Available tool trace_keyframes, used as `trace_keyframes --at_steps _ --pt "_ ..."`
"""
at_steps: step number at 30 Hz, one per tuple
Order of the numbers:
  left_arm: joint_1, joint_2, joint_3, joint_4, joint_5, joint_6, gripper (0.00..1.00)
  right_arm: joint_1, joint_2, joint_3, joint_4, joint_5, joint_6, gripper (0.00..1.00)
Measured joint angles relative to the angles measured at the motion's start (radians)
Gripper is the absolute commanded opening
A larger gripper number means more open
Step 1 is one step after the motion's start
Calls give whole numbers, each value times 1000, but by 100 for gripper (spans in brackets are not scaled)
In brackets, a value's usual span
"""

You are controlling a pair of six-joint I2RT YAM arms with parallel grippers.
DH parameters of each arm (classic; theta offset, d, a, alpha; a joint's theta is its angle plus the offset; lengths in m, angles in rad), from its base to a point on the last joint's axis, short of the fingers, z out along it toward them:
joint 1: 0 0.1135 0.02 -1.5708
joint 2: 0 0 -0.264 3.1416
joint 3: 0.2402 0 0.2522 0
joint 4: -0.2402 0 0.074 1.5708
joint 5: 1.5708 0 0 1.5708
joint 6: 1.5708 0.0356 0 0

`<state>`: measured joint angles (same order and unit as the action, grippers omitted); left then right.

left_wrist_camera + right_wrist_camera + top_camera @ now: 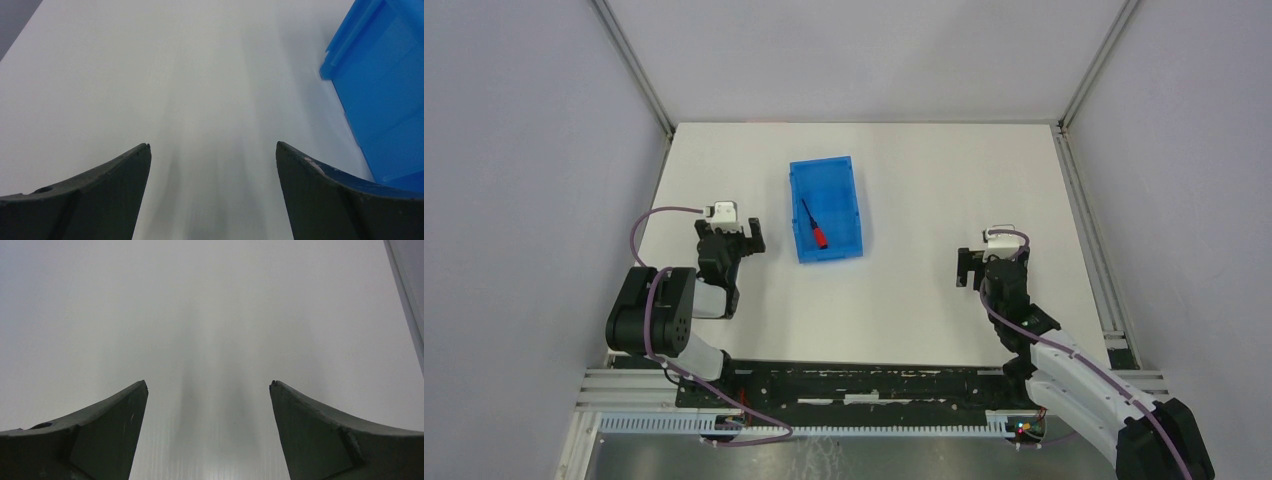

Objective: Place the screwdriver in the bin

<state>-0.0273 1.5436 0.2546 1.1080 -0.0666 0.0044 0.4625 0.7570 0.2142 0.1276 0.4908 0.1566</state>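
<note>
The screwdriver [815, 227], with a red handle and thin black shaft, lies inside the blue bin [852, 205] near its front end. The bin stands on the white table left of centre. My left gripper [731, 232] is open and empty, just left of the bin; the bin's outer wall [385, 95] shows at the right of the left wrist view, beside the gripper [213, 147]. My right gripper [977, 268] is open and empty over bare table at the right, far from the bin; in the right wrist view the gripper [208, 385] has only table beneath it.
The white table [924, 300] is enclosed by grey walls with metal rails [1084, 200] along its side edges. A rail also shows at the top right of the right wrist view [407, 285]. A black mounting rail [864, 385] runs along the near edge.
</note>
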Motion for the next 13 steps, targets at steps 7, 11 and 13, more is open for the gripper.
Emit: trace_keyframes --at_steps 7,11,13 --pt "0 0 0 0 0 0 100 0 -16 -6 32 -11 -10 98" --pt "0 0 0 0 0 0 100 0 -31 -18 47 -21 -16 98" --pt "0 0 0 0 0 0 100 0 -32 -20 53 -23 -17 98"
